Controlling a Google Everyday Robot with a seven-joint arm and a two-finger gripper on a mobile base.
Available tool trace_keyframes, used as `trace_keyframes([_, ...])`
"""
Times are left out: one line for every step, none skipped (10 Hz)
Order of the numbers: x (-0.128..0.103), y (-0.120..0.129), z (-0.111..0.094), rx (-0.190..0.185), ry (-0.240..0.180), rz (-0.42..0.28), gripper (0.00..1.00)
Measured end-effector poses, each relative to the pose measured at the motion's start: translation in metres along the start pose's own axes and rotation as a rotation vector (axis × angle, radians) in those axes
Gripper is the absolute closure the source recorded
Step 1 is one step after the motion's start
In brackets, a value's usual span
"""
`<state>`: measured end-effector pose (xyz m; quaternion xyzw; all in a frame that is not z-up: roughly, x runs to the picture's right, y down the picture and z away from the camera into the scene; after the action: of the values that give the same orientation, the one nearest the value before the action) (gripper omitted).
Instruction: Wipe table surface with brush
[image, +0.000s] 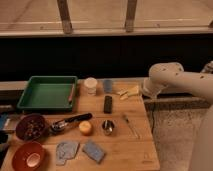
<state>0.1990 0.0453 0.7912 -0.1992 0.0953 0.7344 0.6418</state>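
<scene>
Because the brush (132, 91) lies near the desk's (125, 145) far right edge, touching or just beside a thinner pale stick (121, 95), your gripper (146, 93), spread wide and empty next to it, could pinch the stick instead or nudge the brush overboard. Its fingers are mostly hidden under the white arm (170, 77), so you can't judge their alignment

A wooden plank table (125, 150) stands before a dark low wall (100, 55) beneath a window (95, 12) with 2 grey posts (64, 15); speckled grey floor (172, 127), dim warm light
</scene>
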Motion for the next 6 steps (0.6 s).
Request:
trace_keyframes([0.0000, 0.0000, 0.0000, 0.000, 0.000, 0.000, 0.20])
trace_keyframes([0.0000, -0.0001, 0.0000, 0.000, 0.000, 0.000, 0.20])
trace_keyframes([0.0000, 0.0000, 0.0000, 0.000, 0.000, 0.000, 0.20])
trace_keyframes([0.0000, -0.0001, -0.0003, -0.001, -0.001, 0.000, 0.20])
trace_keyframes([0.0003, 0.0007, -0.0004, -0.005, -0.003, -0.006, 0.20])
trace_keyframes([0.0028, 0.0064, -0.0014, -0.016, -0.006, -0.043, 0.20])
